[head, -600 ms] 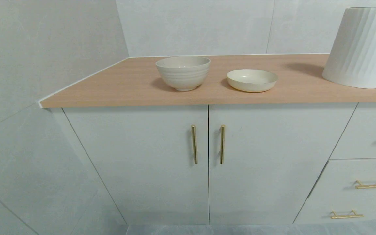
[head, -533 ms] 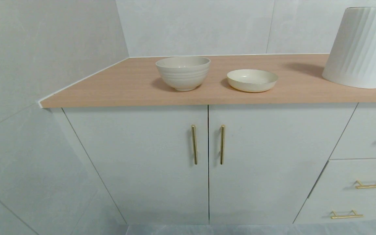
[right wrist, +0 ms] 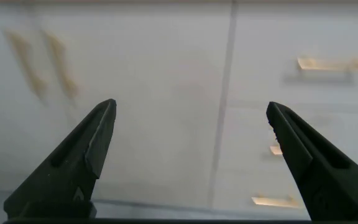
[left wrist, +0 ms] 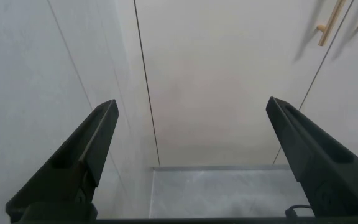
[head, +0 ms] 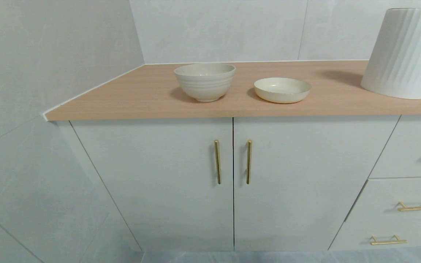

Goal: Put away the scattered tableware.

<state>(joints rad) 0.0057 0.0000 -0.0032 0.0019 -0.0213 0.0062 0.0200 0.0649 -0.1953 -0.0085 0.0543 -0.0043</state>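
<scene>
- A ribbed, pale grey bowl [head: 205, 81] stood upright on the wooden countertop [head: 141, 98], towards its left end and above the left cabinet door [head: 152, 182].
- A cream shallow dish [head: 282, 89] sat near the bowl on its right, apart from it, above the right cabinet door [head: 305, 182].
- Both pieces were well apart from the two grippers, which were held lower down, facing the cabinet fronts below the countertop; neither touched any tableware.
- The left gripper [left wrist: 191, 106] had its dark fingers spread wide with nothing between them. It faced the left cabinet door, with the grey floor [left wrist: 216, 193] beneath it.
- The right gripper [right wrist: 191, 106] was likewise spread wide and held nothing. It faced the cabinet front where the right door meets the drawers [right wrist: 303, 124].
- Two upright gold bar handles [head: 217, 161] ran side by side where the closed doors meet.
- The drawers to the right were also closed, each with a gold drawer handle [head: 418, 206].
- A tall white ribbed container [head: 404, 54] stood at the countertop's right end, well apart from the dish.
- Pale tiled wall [head: 49, 54] closed in the corner behind and to the left.
</scene>
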